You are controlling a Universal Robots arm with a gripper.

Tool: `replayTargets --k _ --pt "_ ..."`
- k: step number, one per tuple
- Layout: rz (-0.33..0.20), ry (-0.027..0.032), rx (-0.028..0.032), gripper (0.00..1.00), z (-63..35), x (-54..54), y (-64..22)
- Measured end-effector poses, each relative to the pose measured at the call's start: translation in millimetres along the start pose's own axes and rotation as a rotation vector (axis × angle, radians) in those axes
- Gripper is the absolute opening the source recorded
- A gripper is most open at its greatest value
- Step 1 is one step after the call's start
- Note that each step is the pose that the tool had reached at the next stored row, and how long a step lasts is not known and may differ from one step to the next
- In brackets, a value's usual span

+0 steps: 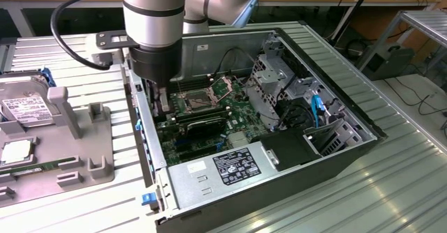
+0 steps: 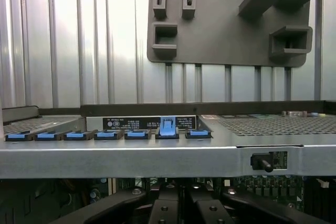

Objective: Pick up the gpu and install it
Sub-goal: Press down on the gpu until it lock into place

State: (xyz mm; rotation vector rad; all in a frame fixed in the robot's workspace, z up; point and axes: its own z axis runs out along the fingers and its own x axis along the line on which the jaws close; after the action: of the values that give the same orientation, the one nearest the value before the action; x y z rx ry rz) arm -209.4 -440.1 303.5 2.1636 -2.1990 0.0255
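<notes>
The tool is closed, reaching down inside the computer case just beside the gpu, which appears seated on the motherboard; installation looks nearly complete.

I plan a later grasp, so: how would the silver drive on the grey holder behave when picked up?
The silver drive looks like a metal box, so probably stiff and heavy for its size. Its smooth faces may slip. Flat sides on the grey holder make rolling unlikely.
</notes>
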Motion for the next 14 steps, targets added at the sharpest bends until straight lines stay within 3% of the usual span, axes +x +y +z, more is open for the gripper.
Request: replayTargets --k 14 --pt "-0.003 0.0002 0.0003 0.11 -3.3 0.2 1.4"
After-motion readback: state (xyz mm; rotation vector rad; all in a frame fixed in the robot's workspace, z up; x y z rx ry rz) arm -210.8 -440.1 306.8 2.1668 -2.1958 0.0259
